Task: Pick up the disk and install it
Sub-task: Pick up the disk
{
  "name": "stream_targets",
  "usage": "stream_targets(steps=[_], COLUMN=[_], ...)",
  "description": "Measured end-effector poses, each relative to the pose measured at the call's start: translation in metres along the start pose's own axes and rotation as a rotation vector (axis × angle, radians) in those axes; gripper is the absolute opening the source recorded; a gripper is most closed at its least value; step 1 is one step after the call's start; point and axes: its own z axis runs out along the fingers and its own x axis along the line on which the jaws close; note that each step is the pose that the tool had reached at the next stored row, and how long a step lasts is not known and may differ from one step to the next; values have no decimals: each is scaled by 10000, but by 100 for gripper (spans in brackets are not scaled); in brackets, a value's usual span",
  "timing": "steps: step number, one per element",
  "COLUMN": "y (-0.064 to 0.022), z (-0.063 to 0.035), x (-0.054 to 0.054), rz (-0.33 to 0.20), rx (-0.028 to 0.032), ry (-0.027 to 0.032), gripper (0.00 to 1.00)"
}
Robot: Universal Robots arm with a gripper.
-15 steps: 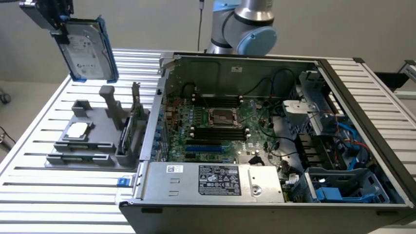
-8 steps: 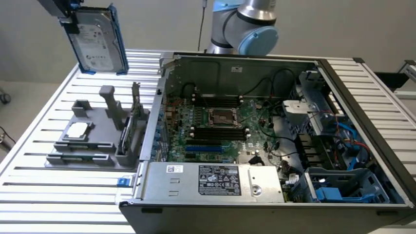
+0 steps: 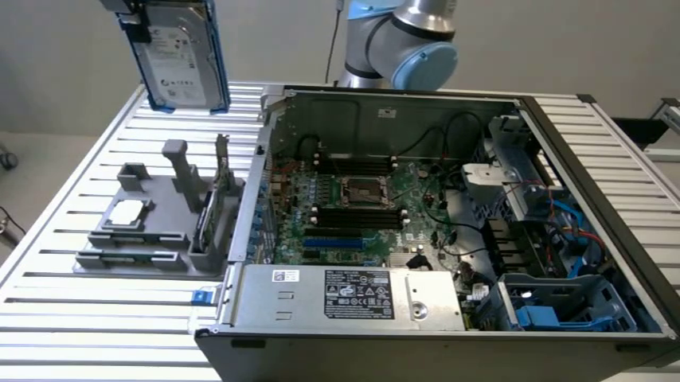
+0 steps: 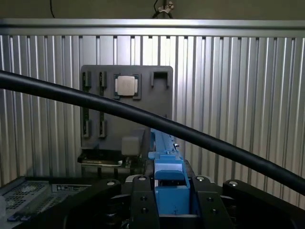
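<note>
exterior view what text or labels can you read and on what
Nothing reads for sure.
White label on the disk: print, too blurred.
Dark label on the grey metal box: too small.
Small white sticker beside it: too small.

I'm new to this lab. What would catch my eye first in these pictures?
First, the disk, silver in its blue carrier, hanging upright in the tool high over the slatted table at the exterior view's left. Next, the open computer case in the middle and right, its green motherboard exposed. Left of it in that view sits a grey holder with a small silver chip.
</note>
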Motion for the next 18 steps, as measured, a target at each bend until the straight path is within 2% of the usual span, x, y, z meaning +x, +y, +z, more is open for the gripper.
stream_targets(steps=[2,11,14,18], y=[-64,-358,-492,-671], z=[-16,-61,-109,-220], x=[6,38,61,101], rz=[0,2,2,3], rx=[12,145,146,146], ry=[-1,-1,0,-1], gripper=[33,33,33,33])
